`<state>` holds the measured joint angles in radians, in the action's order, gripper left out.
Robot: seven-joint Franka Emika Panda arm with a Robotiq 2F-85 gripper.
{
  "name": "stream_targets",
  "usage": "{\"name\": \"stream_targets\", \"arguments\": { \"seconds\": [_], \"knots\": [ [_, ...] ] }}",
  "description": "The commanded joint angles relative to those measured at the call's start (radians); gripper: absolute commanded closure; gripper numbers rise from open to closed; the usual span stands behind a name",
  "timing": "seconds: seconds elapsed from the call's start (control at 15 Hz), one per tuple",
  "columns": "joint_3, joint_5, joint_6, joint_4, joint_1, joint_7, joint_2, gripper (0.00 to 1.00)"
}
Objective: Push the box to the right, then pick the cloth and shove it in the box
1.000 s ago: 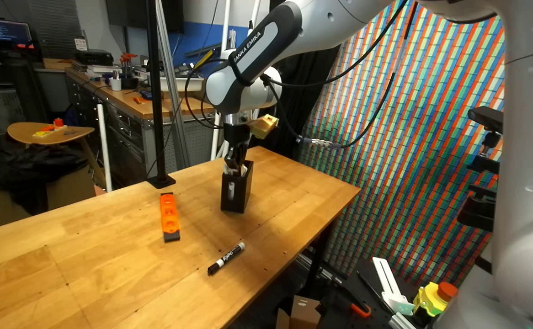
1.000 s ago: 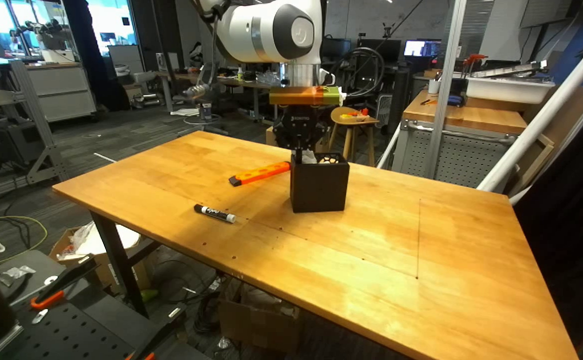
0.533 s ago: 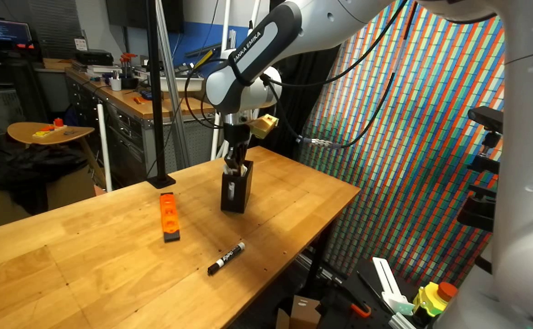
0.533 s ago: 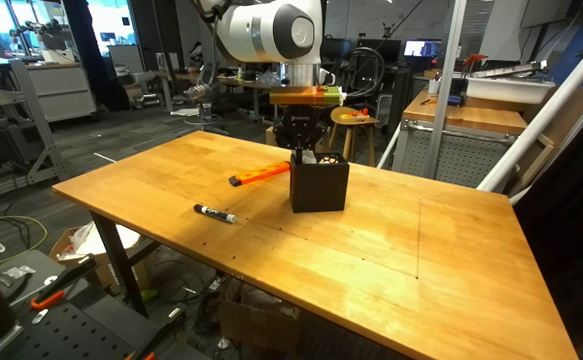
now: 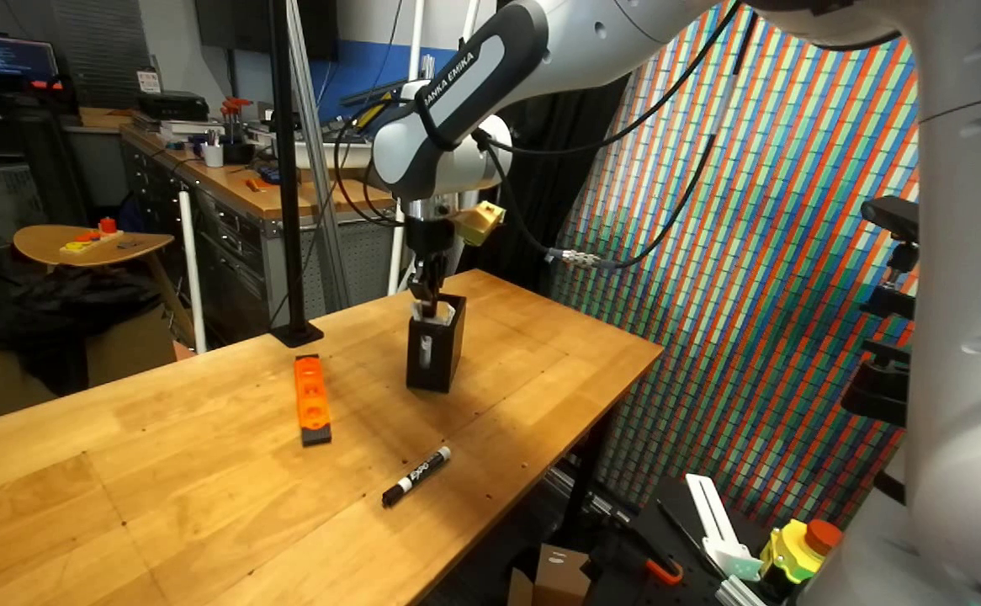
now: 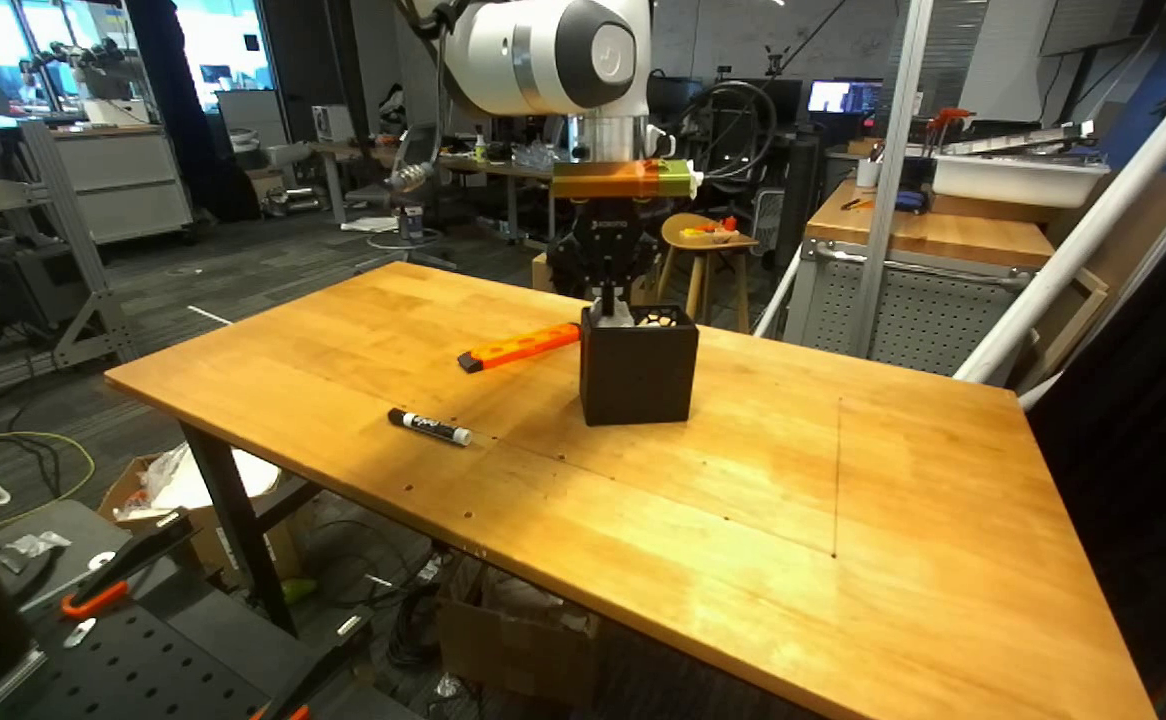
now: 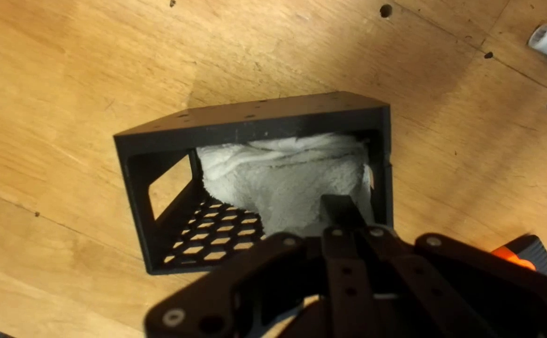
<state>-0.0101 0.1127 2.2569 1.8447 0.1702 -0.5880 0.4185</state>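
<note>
Wrist view: white cloth point(image 7: 297, 183) bunched inside the black box point(image 7: 254, 127), toward one end.
The claw point(image 7: 343, 211) is pressed together at the cloth; whether it pinches any, I cannot tell. The box stands on the table point(image 6: 763, 460).

Bright windows point(image 6: 205, 32), dim floor point(image 6: 283, 260), glare on tabletop point(image 6: 753, 580), soft shadows

Crumpled wht cloth point(image 7: 297, 183) in upright blk box point(image 6: 638, 378)
</note>
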Motion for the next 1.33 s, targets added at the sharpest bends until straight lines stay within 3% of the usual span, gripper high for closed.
{"name": "stream_targets", "arguments": {
  "seconds": [0.0, 0.53, 1.27],
  "knots": [
    [-0.002, -0.014, -0.046, -0.085, 0.007, -0.038, 0.050, 1.00],
    [-0.009, -0.037, -0.126, -0.221, 0.035, -0.087, 0.172, 1.00],
    [-0.024, -0.129, -0.286, -0.503, 0.099, -0.151, 0.392, 1.00]
  ]
}}
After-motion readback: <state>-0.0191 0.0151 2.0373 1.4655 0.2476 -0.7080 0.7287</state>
